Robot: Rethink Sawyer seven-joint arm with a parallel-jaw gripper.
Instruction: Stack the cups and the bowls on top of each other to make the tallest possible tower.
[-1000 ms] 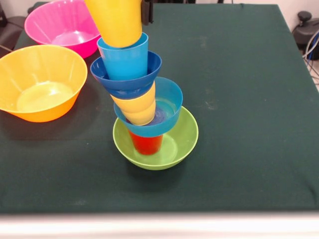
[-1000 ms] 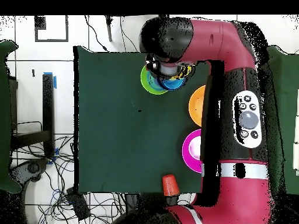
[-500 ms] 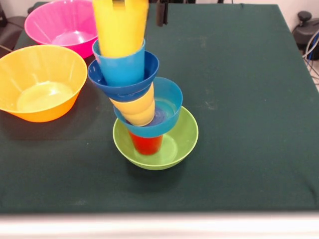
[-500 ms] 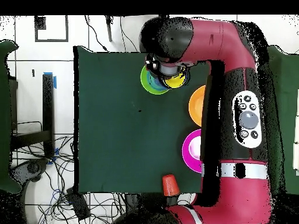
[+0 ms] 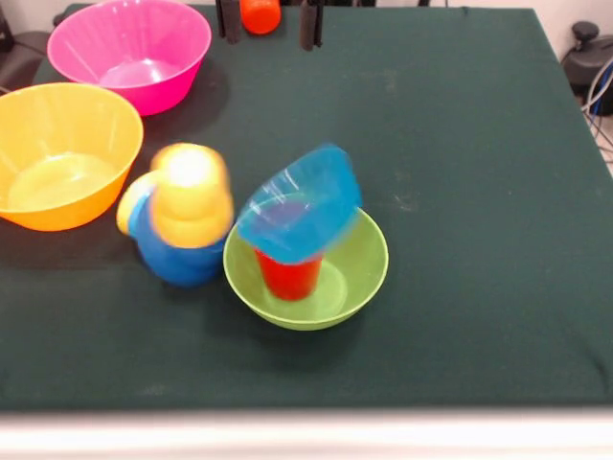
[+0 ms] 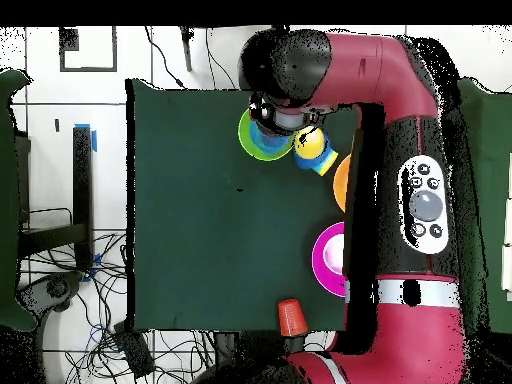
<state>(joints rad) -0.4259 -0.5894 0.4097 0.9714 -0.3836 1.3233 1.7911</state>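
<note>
Now the biggest thing is the red and black arm (image 6: 400,200), which fills the right side of the overhead view and bends over the top of the green table (image 5: 479,192). Next come the two big bowls. The pink bowl (image 5: 129,48) sits at the upper left of the front view, and the yellow-orange bowl (image 5: 62,153) sits just below it at the left edge.

The green bowl (image 5: 306,273) is a bit below the middle of the front view. A red cup (image 5: 287,278) stands in it. The light blue bowl (image 5: 299,206) sits on the red cup and is tipped far over to one side.

Just left of the green bowl lies a blurry clump: a dark blue bowl (image 5: 177,259) with yellow cups (image 5: 190,196) on it. It is down on the table, between the green bowl and the yellow-orange bowl. The blur hides which other pieces are in it.

The claw (image 5: 268,24) shows only as two dark fingers (image 5: 308,24) at the top edge of the front view. They stand wide apart and hold nothing. An orange cup (image 5: 260,14) shows between them, at the table's top edge.
</note>
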